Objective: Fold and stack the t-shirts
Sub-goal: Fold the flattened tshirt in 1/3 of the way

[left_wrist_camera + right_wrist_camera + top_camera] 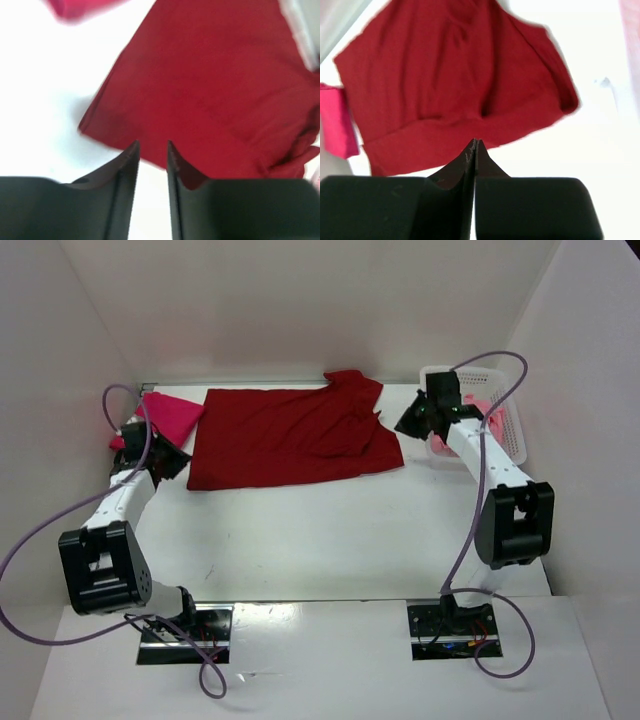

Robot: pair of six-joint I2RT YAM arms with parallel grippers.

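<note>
Crimson-magenta t-shirt (170, 418) looks folded and lies just beside the left pincer (152, 145), whose jaws are slightly apart and empty. Dark red t-shirt (295, 435) is spread out, unfolded, between both pincers. Right pincer (475, 142) is closed on nothing. Light pink t-shirt (485, 410) is in the basket (515, 445) just beside it. Judged about one third done.

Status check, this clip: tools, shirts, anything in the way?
Left tool open, empty. Right tool shut, empty. Dark red shirt spread out, unfolded; magenta shirt folded at far left. Nothing in the way.
</note>
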